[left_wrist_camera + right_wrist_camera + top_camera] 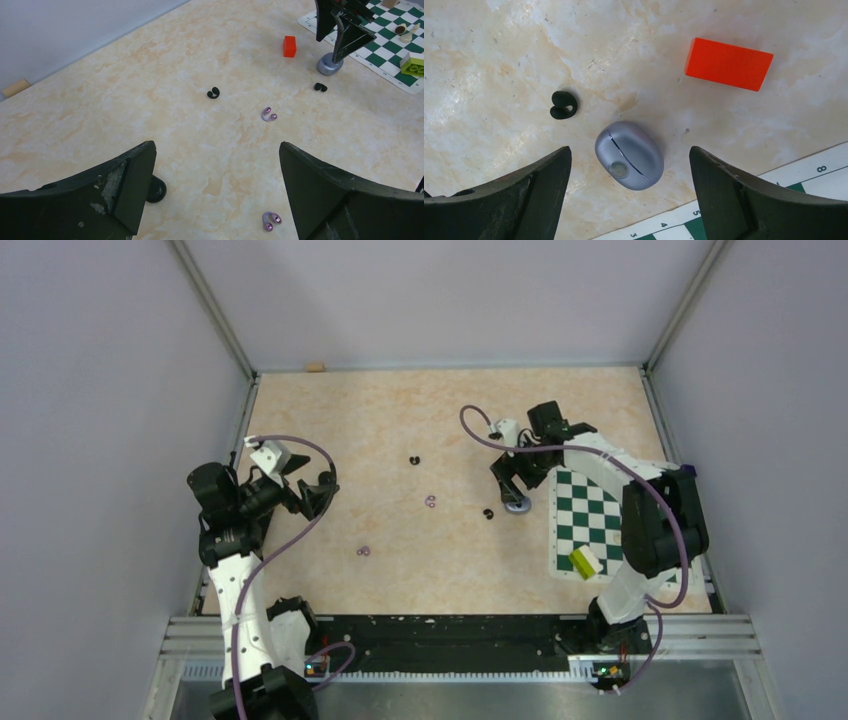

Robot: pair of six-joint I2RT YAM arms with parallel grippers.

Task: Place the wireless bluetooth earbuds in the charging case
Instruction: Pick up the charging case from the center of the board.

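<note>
hovering open and empty over the smooth grey oval charging case (629, 155), apparently closed, the right gripper (630, 150) could squirt it away if squeezing off-centre.

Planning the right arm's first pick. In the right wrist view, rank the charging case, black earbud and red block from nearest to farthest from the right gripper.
1. The charging case: directly between the open fingers of the right gripper.
2. The black earbud: upper left of the case.
3. The red block: upper right, clearly farthest.

Left gripper (216, 167) and right gripper (630, 160), jaws wide apart
</note>
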